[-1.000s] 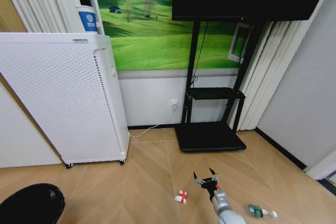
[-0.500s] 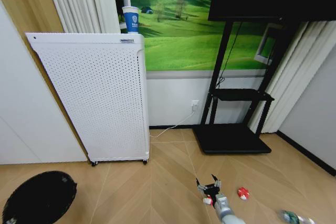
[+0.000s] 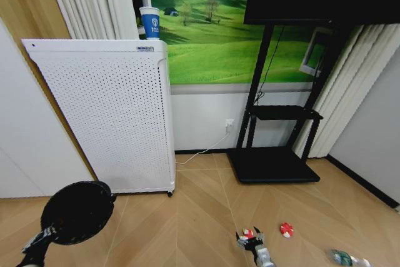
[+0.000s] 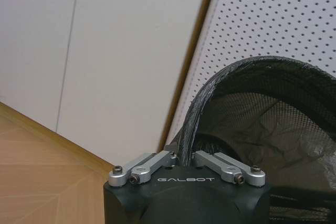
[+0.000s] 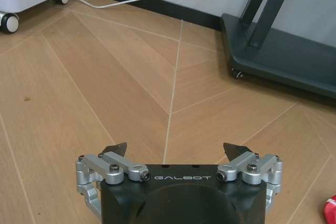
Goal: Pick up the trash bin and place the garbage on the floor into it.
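While the left gripper [image 3: 39, 240] clamps the rim of the trash bin [image 3: 76, 211], the bin hangs lifted off the floor [image 3: 187, 217], mouth tipped toward the camera, just in front of the white perforated appliance [image 3: 106, 114]. Over to the right of that appliance, the right gripper [image 3: 251, 240] hovers low with jaws spread wide and empty, the red-and-white scrap [image 3: 248, 233] right at its tips. Beyond it lies the red ball-like piece [image 3: 287, 229], then the little bottle [image 3: 345, 258] farther right.
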